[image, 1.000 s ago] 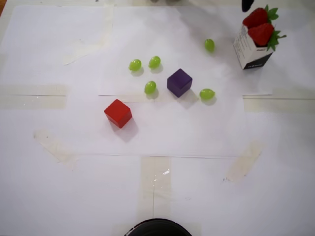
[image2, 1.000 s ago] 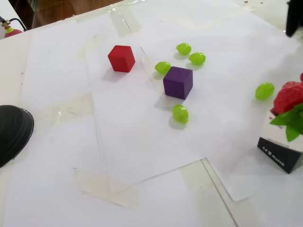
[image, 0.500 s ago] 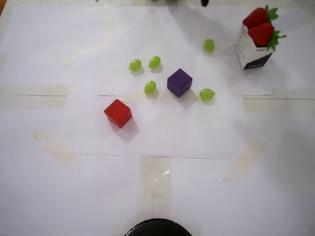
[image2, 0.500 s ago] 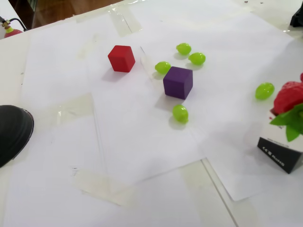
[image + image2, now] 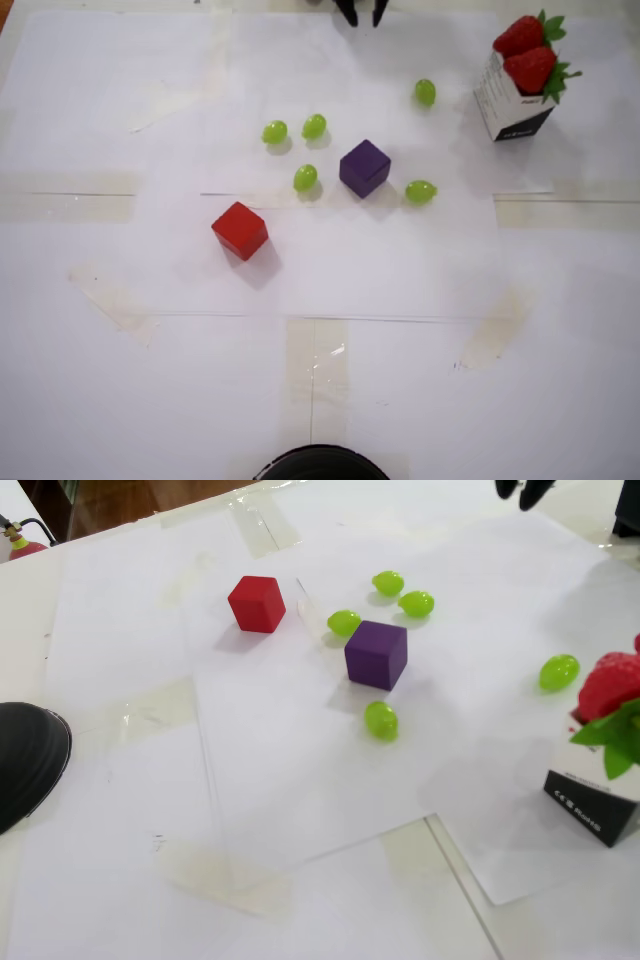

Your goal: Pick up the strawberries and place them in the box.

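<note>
While the black two-finger gripper (image 5: 361, 17) has slid left along the far bench edge, jaws apart and empty, red toy strawberries (image 5: 527, 55) sit heaped in the white paper box (image 5: 503, 103) far right, so placing looks done.

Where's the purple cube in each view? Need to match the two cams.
Overhead view: the purple cube sits just right of centre in the upper half, between two green grapes.
Fixed view: the purple cube is right of centre in the upper half, one grape just beyond it and one in front.
Shared landmark: the red cube, which lies lower-left of the purple one in the overhead view and upper-left of it in the fixed view.
</note>
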Controlling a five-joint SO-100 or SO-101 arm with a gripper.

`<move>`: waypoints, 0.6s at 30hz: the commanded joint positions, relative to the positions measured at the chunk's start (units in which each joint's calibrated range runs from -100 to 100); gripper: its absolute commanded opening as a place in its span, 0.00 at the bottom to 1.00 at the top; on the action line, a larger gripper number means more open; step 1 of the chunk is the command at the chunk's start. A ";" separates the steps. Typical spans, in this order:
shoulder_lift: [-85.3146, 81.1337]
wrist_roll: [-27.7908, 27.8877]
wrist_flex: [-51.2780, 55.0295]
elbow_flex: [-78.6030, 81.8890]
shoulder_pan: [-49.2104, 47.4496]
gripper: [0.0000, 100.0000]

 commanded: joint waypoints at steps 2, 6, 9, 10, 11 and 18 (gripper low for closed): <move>-9.59 0.93 -9.01 14.08 0.54 0.00; -15.69 1.32 -15.14 23.90 0.54 0.00; -19.65 1.76 -21.27 30.62 0.54 0.00; -20.77 1.47 -22.49 32.81 0.17 0.00; -21.63 0.93 -23.06 34.53 -0.12 0.00; -25.07 -0.68 -26.82 41.26 -1.59 0.00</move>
